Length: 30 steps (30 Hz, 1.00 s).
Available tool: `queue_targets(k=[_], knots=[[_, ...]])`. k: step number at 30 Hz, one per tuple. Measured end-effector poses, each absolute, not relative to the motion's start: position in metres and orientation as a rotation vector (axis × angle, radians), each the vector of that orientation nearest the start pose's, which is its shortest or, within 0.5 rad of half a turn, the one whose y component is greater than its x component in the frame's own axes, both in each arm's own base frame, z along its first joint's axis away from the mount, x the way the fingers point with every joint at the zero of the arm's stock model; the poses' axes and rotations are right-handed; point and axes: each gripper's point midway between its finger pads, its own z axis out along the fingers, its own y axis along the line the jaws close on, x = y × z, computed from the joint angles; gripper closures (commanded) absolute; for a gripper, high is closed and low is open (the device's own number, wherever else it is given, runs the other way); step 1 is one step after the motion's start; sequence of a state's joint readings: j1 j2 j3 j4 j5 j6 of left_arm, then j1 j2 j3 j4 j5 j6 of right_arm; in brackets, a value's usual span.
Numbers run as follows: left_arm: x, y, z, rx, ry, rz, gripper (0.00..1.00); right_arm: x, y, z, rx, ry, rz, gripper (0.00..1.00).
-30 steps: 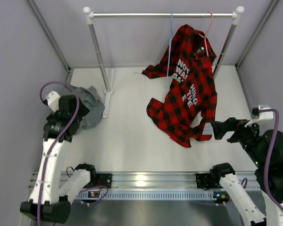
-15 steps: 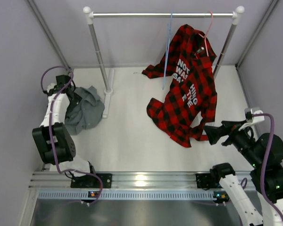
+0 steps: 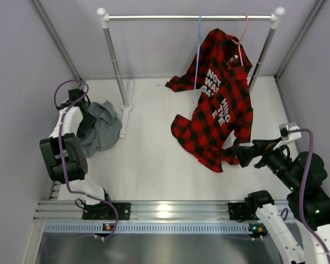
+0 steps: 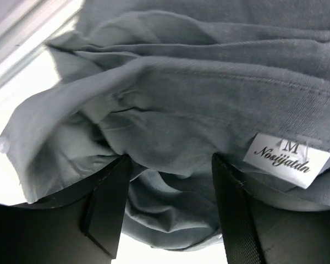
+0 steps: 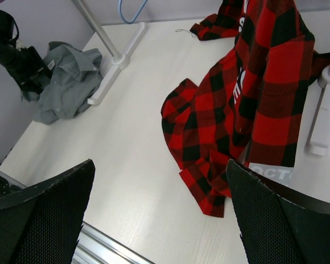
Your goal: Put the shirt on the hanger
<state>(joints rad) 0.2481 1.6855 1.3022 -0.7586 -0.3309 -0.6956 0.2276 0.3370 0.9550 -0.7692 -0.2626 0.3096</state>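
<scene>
The grey shirt (image 3: 103, 131) lies crumpled on the table at the far left, next to the rack's left foot. My left gripper (image 3: 86, 114) is down in it. In the left wrist view the fingers (image 4: 109, 209) are closing around a fold of the shirt (image 4: 209, 82) below its white neck label (image 4: 286, 160), but the gripper (image 4: 170, 165) is not yet shut on the fabric. The light-blue hanger (image 3: 198, 49) hangs bare from the rail, left of the plaid shirt. My right gripper (image 3: 243, 154) hovers open and holds nothing, high at the right. In its own view it (image 5: 159, 165) faces the table and the grey shirt (image 5: 66, 82).
A red-and-black plaid shirt (image 3: 220, 110) hangs from a pink hanger (image 3: 243, 30) on the rail (image 3: 154, 17) and trails onto the table. The rack's left post foot (image 3: 125, 107) stands beside the grey shirt. Walls close in on the left, back and right.
My left arm came down at the far left, set its gripper into the grey shirt, and the jaws narrowed on a fold. My right gripper edged left toward the plaid shirt's hem.
</scene>
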Motion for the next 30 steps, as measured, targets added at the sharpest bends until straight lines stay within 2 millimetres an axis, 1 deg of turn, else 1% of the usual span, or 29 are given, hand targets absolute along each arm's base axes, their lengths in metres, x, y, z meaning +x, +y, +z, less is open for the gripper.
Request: queue_targets(k=[1, 2, 7, 9, 11, 12, 13, 14, 16, 17, 18, 19, 20, 21, 24, 26, 27, 28, 30], knots=[[0.356, 0.121, 0.098, -1.280, 2.314, 0.288, 0.80, 0.150, 0.095, 0.317, -0.125, 1.751, 0.626, 0.01], [0.359, 0.117, 0.095, -1.278, 2.319, 0.257, 1.00, 0.150, 0.096, 0.318, -0.126, 1.747, 0.633, 0.01], [0.365, 0.097, 0.082, -1.246, 2.360, 0.100, 1.00, 0.150, 0.098, 0.324, -0.132, 1.724, 0.651, 0.01], [0.364, 0.086, 0.078, -1.225, 2.363, 0.040, 1.00, 0.151, 0.098, 0.325, -0.133, 1.718, 0.651, 0.01], [0.361, 0.072, 0.085, -1.170, 2.354, -0.003, 1.00, 0.152, 0.099, 0.324, -0.133, 1.717, 0.651, 0.01], [0.359, 0.061, 0.094, -1.122, 2.343, -0.024, 1.00, 0.152, 0.099, 0.323, -0.133, 1.720, 0.651, 0.01], [0.357, 0.047, 0.107, -1.059, 2.323, -0.042, 1.00, 0.153, 0.099, 0.321, -0.133, 1.724, 0.651, 0.01], [0.356, 0.030, 0.121, -0.984, 2.307, -0.077, 1.00, 0.153, 0.099, 0.320, -0.133, 1.727, 0.651, 0.00], [0.351, -0.014, 0.157, -0.790, 2.242, -0.144, 1.00, 0.154, 0.099, 0.319, -0.133, 1.732, 0.652, 0.01], [0.344, -0.037, 0.174, -0.701, 2.209, -0.193, 1.00, 0.154, 0.100, 0.319, -0.134, 1.732, 0.653, 0.01], [0.334, -0.062, 0.191, -0.605, 2.169, -0.258, 1.00, 0.154, 0.100, 0.319, -0.134, 1.732, 0.653, 0.01], [0.320, -0.082, 0.203, -0.527, 2.142, -0.318, 1.00, 0.154, 0.100, 0.319, -0.135, 1.732, 0.653, 0.01], [0.307, -0.096, 0.212, -0.465, 2.117, -0.372, 1.00, 0.154, 0.100, 0.319, -0.136, 1.732, 0.652, 0.01], [0.294, -0.108, 0.217, -0.414, 2.104, -0.411, 1.00, 0.154, 0.100, 0.319, -0.138, 1.731, 0.653, 0.00], [0.264, -0.140, 0.215, -0.253, 2.123, -0.511, 1.00, 0.153, 0.102, 0.320, -0.148, 1.730, 0.664, 0.01], [0.247, -0.165, 0.206, -0.117, 2.173, -0.579, 0.85, 0.154, 0.106, 0.321, -0.162, 1.725, 0.683, 0.01], [0.240, -0.174, 0.200, -0.054, 2.202, -0.600, 0.61, 0.155, 0.108, 0.322, -0.172, 1.721, 0.695, 0.01], [0.232, -0.181, 0.193, 0.010, 2.231, -0.614, 0.44, 0.156, 0.111, 0.321, -0.181, 1.721, 0.708, 0.01], [0.216, -0.184, 0.181, 0.099, 2.283, -0.630, 0.07, 0.159, 0.115, 0.317, -0.192, 1.734, 0.731, 0.01]])
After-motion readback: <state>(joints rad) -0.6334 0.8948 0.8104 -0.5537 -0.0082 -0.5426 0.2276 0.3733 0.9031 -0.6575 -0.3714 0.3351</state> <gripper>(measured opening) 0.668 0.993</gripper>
